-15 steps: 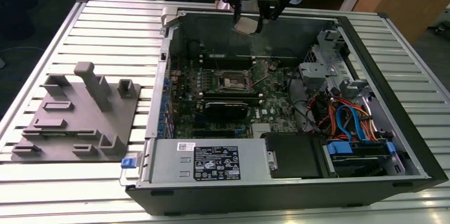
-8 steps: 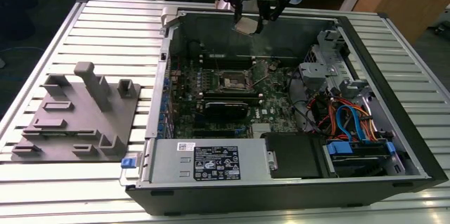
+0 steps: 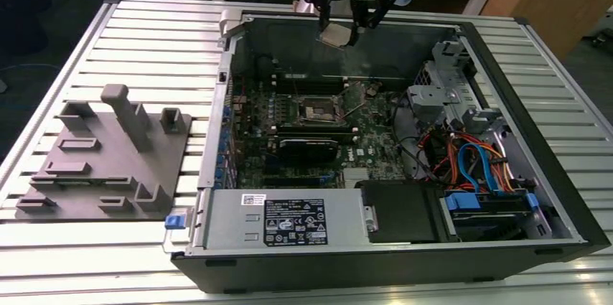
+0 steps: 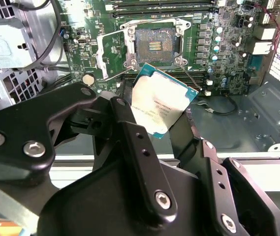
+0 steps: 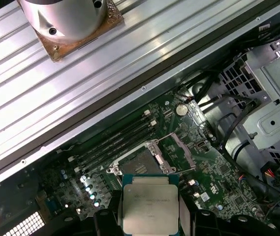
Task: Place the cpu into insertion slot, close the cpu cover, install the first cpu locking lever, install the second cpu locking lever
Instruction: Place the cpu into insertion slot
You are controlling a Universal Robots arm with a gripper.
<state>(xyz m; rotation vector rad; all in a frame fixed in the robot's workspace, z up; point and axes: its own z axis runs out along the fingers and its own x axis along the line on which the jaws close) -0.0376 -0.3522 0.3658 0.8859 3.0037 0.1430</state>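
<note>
One claw (image 3: 347,25) grasping the cpu (image 4: 163,104), well above the insertion slot (image 4: 154,45), cpu cover (image 4: 111,53) flipped open

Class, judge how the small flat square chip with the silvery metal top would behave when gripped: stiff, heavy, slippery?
Probably stiff: the silvery square chip, held tilted in the black gripper, shows no sag. Likely light, being thin. Its smooth metal top might slip.

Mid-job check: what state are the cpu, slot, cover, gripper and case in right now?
cpu: held by its edges, tilted, in the air above the board, not seated.
insertion slot: empty, contacts exposed.
cpu cover: open, flipped to one side of the slot.
gripper: jaws shut on the cpu.
computer case: side open, board exposed.
</note>
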